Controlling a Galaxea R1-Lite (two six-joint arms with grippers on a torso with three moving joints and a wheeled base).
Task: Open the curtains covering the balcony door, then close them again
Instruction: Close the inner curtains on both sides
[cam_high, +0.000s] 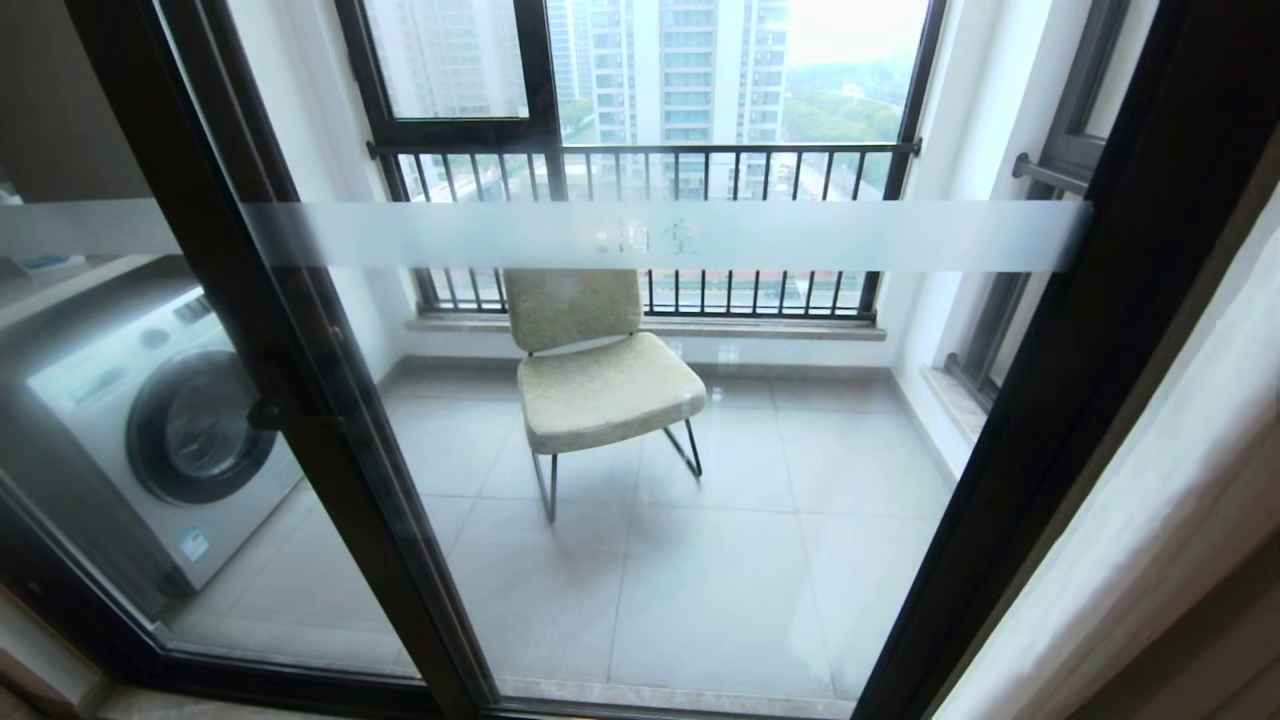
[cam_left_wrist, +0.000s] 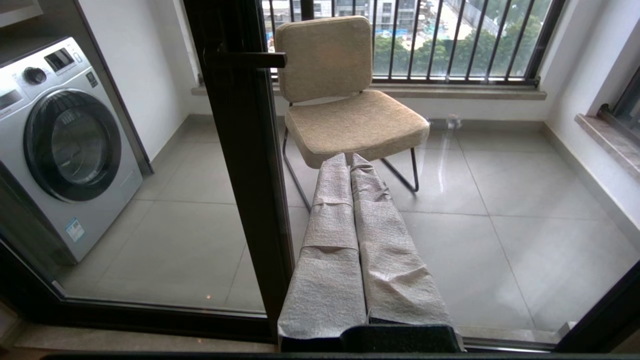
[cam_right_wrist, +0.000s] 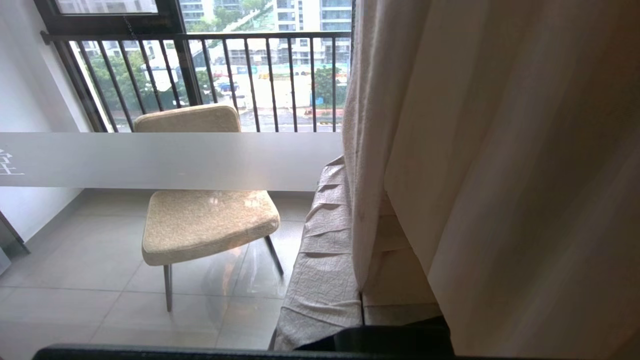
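The balcony door (cam_high: 300, 420) fills the head view: glass panels in a dark frame, a frosted band (cam_high: 650, 237) across them and a black handle (cam_high: 272, 410). The curtains (cam_high: 1180, 480) hang bunched at the right edge, leaving the glass uncovered. In the right wrist view the pale curtains (cam_right_wrist: 475, 150) drape over one finger. Their hem runs down into the seam between the cloth-wrapped fingers (cam_right_wrist: 320, 260), and my right gripper (cam_right_wrist: 352, 170) is shut on it. My left gripper (cam_left_wrist: 348, 159) is shut and empty, pointing at the glass beside the door's upright (cam_left_wrist: 240, 175). Neither arm shows in the head view.
Behind the glass a beige chair (cam_high: 600, 380) stands on the tiled balcony floor. A washing machine (cam_high: 160, 430) stands at the left. A farther window with a black barred railing (cam_high: 640, 150) closes the back. The door's bottom track (cam_left_wrist: 150, 325) lies close below.
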